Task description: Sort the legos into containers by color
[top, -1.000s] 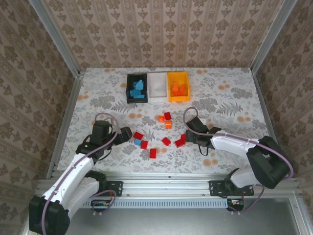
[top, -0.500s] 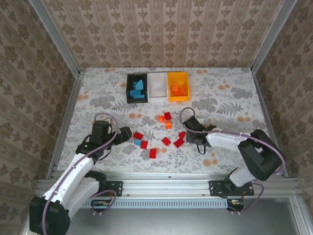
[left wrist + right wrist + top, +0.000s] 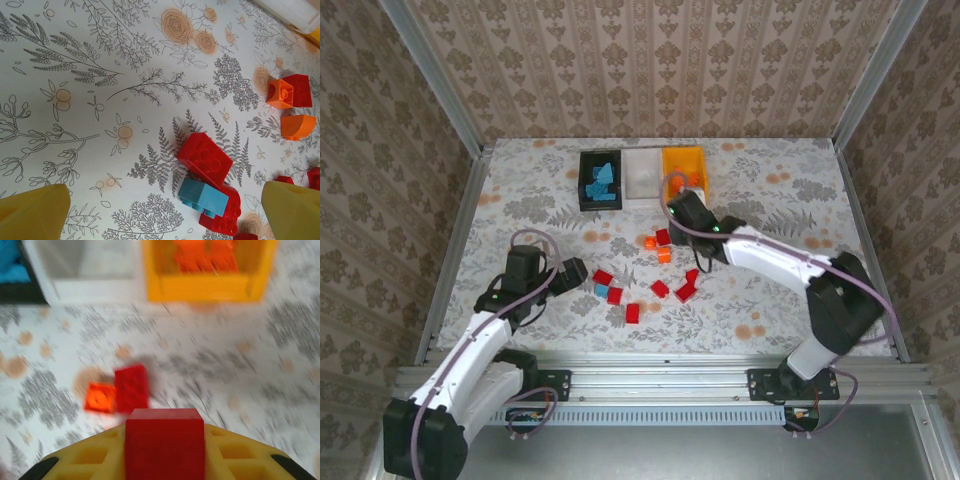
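The right gripper is clamped on a red brick, which sits squarely between its yellow fingers and is carried clear of the flowered table. Straight ahead of this gripper stands the orange-yellow bin with orange bricks inside. Ahead and to its left is the white bin, and further left a corner of the black bin, which in the top view holds light blue bricks. Just in front of the fingertips and slightly left, a loose red piece and a small orange piece lie side by side on the table, blurred. The left gripper hangs low over the table with its jaws wide apart and nothing between them. Just ahead of it and nearer its right finger, a light blue brick rests against a pair of red bricks. Further ahead to the right lie an orange square brick touching a dark red brick, with a rounded orange brick just beside them.
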Robot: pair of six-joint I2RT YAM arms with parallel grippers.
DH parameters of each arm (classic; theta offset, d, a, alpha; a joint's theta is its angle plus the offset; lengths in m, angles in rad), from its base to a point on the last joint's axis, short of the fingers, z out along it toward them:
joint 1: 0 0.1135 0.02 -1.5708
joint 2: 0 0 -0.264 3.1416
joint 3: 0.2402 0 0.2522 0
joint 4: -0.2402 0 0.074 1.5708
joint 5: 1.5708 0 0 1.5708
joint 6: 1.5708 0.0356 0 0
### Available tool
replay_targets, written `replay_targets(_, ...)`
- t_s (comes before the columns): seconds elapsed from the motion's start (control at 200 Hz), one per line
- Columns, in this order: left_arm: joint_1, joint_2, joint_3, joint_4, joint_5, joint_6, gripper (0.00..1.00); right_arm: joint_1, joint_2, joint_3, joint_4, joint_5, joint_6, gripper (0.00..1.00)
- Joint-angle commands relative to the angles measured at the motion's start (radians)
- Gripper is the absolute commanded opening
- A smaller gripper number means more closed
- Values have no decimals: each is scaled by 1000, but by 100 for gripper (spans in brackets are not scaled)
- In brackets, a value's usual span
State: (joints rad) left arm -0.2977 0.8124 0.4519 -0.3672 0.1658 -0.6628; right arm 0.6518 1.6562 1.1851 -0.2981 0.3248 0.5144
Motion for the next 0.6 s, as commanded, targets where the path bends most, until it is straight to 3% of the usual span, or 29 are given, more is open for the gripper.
replay_targets(0.0,15,9,-4,-11,34,-14,100,0,161,160,-12,-8,-100,33)
replay_targets(0.195,23,35,-3,-10,73,-29,100,-22,465,532,-61,-11,-158,33)
replay_targets(0.395,29,9,2,-44,83,-12,100,-41,700,898,-230,-14,-189,33)
replay_targets(0.595,32,-5,-5,-36,92,-6,100,-71,817,1089,-336,-63,-185,36)
